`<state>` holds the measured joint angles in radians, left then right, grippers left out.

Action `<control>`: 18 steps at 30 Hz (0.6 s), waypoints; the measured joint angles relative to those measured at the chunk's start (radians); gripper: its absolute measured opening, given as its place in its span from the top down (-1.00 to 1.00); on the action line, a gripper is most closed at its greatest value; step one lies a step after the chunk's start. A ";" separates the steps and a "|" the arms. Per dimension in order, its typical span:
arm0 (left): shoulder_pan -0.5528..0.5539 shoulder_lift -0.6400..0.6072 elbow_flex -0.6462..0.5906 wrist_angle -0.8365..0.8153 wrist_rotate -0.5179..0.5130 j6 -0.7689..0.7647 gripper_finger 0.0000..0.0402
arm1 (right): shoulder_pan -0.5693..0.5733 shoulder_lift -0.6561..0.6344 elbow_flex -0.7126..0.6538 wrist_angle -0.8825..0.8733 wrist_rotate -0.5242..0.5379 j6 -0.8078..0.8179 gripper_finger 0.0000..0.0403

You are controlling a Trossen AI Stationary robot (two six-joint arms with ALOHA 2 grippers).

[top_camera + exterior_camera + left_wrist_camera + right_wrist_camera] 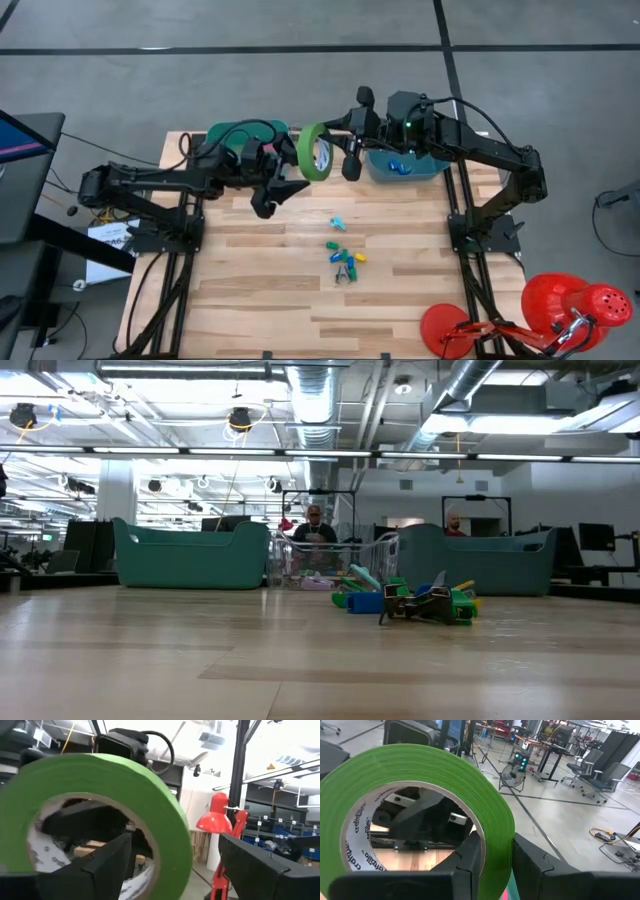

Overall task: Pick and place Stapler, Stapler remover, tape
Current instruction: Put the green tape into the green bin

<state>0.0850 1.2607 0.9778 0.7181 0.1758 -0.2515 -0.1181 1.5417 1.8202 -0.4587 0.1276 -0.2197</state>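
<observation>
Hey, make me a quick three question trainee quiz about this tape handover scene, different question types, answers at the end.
1. True or false: the right claw grips the green tape roll by its band, one finger inside the hole.
2. Multiple choice: the left claw is (A) shut on the roll, (B) open beside the roll, (C) resting on the table.
3. Fill in: the small coloured pieces lie near the table's ____.

Key: 1 true; 2 B; 3 middle.
</observation>
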 joint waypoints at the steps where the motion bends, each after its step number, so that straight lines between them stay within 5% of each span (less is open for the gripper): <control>1: -0.003 0.006 0.005 0.003 0.000 -0.001 -0.43 | 0.000 0.000 0.000 0.000 0.000 0.000 0.61; 18: -0.005 0.013 0.010 0.001 -0.007 0.008 0.09 | 0.000 0.000 0.000 -0.006 0.000 0.000 0.61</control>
<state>0.0795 1.2736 0.9874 0.7194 0.1688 -0.2440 -0.1181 1.5414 1.8202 -0.4648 0.1273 -0.2195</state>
